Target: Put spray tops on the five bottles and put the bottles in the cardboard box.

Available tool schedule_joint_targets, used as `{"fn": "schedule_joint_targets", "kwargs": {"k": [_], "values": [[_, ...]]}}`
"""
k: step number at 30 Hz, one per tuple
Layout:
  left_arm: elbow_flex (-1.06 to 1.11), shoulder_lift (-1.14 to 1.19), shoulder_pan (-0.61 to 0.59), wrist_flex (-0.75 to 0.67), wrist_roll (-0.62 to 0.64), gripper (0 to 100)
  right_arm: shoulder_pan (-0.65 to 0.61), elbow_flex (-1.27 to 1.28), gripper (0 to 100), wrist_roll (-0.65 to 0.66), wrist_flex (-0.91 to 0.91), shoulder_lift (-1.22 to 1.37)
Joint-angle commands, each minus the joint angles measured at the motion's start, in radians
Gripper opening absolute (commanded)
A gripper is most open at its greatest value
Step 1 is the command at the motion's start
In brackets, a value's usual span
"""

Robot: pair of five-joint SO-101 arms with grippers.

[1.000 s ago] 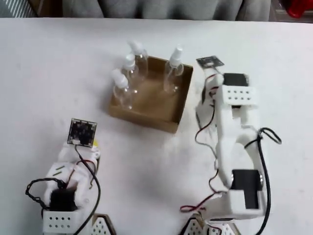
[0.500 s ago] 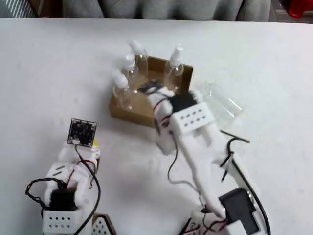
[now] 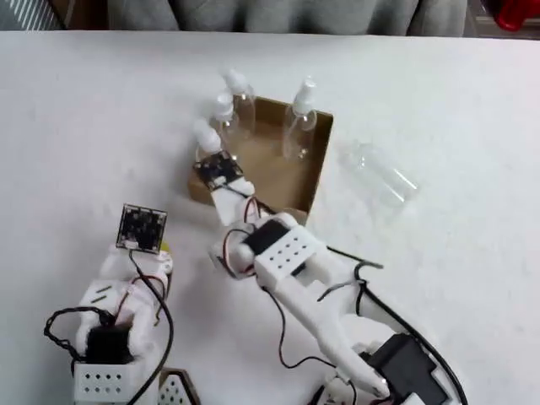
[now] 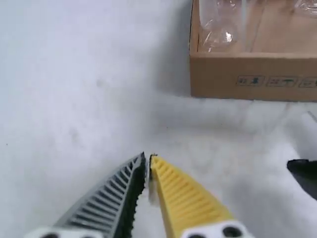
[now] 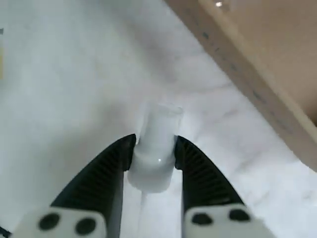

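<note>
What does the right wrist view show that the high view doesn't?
Right wrist view: the right gripper clamped on a white spray top, close to the cardboard box. High view: four capped bottles standing in that box, one capless bottle lying on the table beside it, and the left arm. Shared: the box and the white table.

four capped bottles [image 3: 299,126] in the cardboard box [image 3: 321,160] — a fifth bottle [image 3: 380,175] lies alongside.

A white table [image 3: 76,110] — grey cloth [image 3: 295,15] behind it; a red object [image 3: 519,13] beyond the far edge.
</note>
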Motion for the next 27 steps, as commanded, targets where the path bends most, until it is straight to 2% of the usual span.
{"fn": "schedule_joint_targets", "kwargs": {"k": [1,6,9,12,17,18,23,27], "values": [[-0.003,-0.007,-0.03,-0.002,-0.009,3,-0.027,0.015,11.6,-0.018,-0.073,-0.039],[-0.003,-0.007,-0.033,-0.002,-0.009,3,-0.042,0.018,28.4,-0.011,-0.074,-0.039],[-0.003,-0.007,-0.033,-0.002,-0.009,3,-0.059,0.018,31.3,-0.009,-0.067,-0.045],[-0.003,-0.007,-0.033,-0.002,-0.009,3,-0.059,0.003,28.6,-0.009,-0.005,-0.051],[-0.003,-0.007,-0.033,-0.002,-0.009,3,-0.027,-0.12,17.0,0.002,0.254,-0.051],[-0.003,-0.007,-0.033,-0.002,-0.009,3,-0.013,-0.144,14.9,0.037,0.3,-0.051],[-0.003,-0.007,-0.033,-0.002,-0.009,3,0.107,-0.242,11.3,0.377,0.492,-0.051],[-0.003,-0.007,-0.033,-0.003,-0.009,3,0.257,-0.307,11.2,0.423,0.636,-0.058]]}}
